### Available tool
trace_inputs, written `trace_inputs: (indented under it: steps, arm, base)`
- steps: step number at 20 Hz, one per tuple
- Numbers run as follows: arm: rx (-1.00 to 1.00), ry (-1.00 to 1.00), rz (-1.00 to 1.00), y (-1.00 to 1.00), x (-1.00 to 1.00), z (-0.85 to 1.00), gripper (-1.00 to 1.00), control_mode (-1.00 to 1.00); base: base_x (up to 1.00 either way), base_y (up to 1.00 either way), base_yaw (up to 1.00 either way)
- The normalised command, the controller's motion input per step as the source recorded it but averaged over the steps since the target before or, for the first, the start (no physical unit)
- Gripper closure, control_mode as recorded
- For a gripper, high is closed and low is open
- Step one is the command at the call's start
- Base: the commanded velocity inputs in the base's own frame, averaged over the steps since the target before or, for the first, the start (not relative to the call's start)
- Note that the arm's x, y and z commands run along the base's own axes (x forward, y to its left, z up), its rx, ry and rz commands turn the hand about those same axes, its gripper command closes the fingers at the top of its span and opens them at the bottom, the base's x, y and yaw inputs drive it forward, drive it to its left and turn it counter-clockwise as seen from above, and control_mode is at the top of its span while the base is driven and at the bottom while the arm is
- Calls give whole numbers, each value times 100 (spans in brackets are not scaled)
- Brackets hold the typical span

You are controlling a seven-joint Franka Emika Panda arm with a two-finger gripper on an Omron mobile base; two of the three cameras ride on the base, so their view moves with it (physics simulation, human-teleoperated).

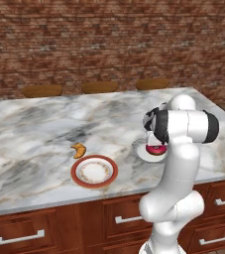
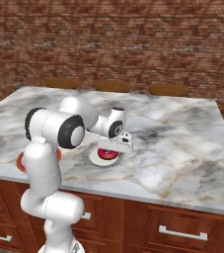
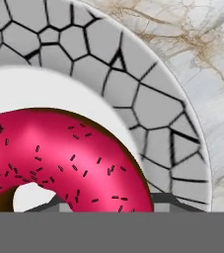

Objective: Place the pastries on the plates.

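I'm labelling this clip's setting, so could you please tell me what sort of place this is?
Probably a home kitchen: a marble island over wooden drawers, stools behind, a brick wall.

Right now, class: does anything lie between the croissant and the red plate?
Nothing visible. The croissant lies on bare counter just beyond the red plate, apart from it, and that plate holds nothing.

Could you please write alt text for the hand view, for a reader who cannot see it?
A pink-iced donut with dark sprinkles lies on a white plate whose grey rim has a cracked-stone pattern, seen very close from above. Marble counter shows beyond the rim.
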Motion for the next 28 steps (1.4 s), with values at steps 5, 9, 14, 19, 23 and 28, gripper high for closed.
trace_inputs:
  steps: [5,9,14,19,23,28]
  arm:
    - [0,-24,1,18,-1,-81,100,-100]
    - [0,-33,0,47,-18,-36,-100,-100]
    - [-2,-21,0,13,-17,29,-100,-100]
    - [-3,-4,0,10,0,46,-100,-100]
    - [-9,-1,0,9,1,100,-100,-100]
    - [-3,7,-2,67,0,98,-100,-100]
  base:
    - [0,0,0]
    - [0,0,0]
    - [0,0,0]
    - [0,0,0]
    - [0,0,0]
    - [0,0,0]
